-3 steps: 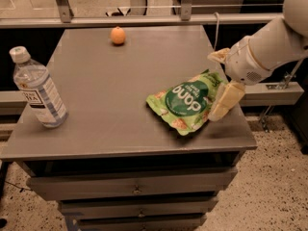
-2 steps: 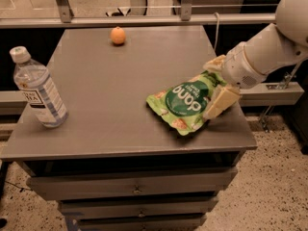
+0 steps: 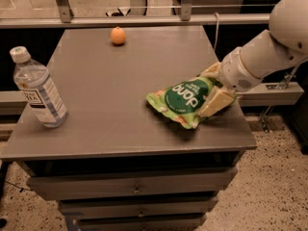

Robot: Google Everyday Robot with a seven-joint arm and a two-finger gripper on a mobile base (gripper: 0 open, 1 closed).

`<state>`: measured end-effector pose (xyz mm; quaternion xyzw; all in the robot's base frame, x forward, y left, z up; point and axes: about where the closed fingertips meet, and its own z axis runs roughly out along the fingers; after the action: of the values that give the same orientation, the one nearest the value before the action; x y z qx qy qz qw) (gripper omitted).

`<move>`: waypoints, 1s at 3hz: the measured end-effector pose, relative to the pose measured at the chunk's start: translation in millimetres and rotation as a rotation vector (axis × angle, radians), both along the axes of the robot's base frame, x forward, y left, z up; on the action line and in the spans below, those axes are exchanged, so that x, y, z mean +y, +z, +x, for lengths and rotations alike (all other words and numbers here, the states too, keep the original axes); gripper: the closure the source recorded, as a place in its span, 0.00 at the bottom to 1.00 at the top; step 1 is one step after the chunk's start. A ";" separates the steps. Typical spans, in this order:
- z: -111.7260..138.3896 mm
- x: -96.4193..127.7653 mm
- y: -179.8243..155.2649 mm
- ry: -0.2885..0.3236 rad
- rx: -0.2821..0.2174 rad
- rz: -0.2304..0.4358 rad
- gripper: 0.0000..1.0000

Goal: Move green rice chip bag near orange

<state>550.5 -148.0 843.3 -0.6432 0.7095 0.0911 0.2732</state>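
My gripper point(image 3: 208, 93) has pinched onto the green rice chip bag point(image 3: 180, 100), centre-right; its crinkly edge could slip before the orange point(image 3: 118, 35), upper left.

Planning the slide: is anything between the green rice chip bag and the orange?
Nothing visible. Bare tabletop runs from the green rice chip bag, claw at its right edge, to the orange; the water bottle stands far left.
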 end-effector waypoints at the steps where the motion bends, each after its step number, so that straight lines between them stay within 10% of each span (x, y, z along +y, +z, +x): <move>1: 0.1 0.0 3.1 0.000 0.000 0.000 0.96; 3: 16.3 0.1 31.9 0.001 -0.070 0.001 1.00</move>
<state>566.8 -147.9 875.1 -0.6460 0.6993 0.0689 0.2981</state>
